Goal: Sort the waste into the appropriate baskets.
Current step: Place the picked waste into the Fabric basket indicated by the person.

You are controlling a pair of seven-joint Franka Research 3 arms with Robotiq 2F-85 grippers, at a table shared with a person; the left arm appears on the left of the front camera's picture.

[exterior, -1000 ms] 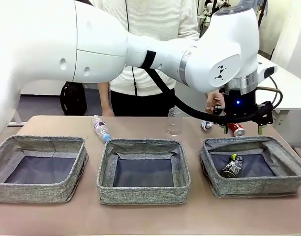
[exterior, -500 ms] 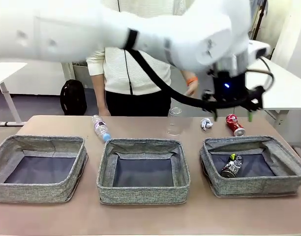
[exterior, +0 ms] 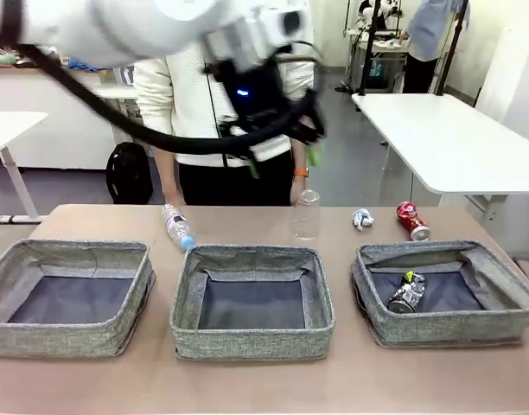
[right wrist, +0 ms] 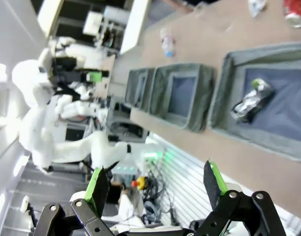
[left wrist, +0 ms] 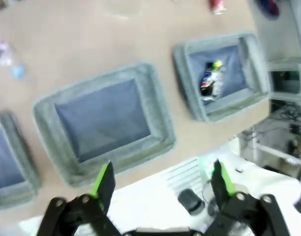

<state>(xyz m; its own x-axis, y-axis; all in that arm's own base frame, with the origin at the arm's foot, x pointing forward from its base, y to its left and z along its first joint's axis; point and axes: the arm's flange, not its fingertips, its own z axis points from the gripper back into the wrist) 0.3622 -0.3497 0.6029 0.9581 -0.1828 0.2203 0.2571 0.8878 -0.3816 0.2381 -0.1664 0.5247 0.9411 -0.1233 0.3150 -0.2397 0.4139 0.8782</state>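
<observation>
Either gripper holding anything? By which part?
Nothing is held. The black, green-padded left gripper and right gripper both stand open and empty, above the table.

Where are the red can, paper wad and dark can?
crushed red can [exterior: 412, 220], front view, middle of its body.
white paper wad [exterior: 362, 218], front view, its centre.
crushed dark can [exterior: 406, 293], front view, middle of its body.

Bright, even indoor light falls from overhead, leaving soft shadows inside the low grey woven-fabric bins [exterior: 251, 341]. Motion blur smears the white robot arm [exterior: 117, 26] at the front view's upper left. The left wrist view is blurred throughout. The right wrist view bends at its edges.
</observation>
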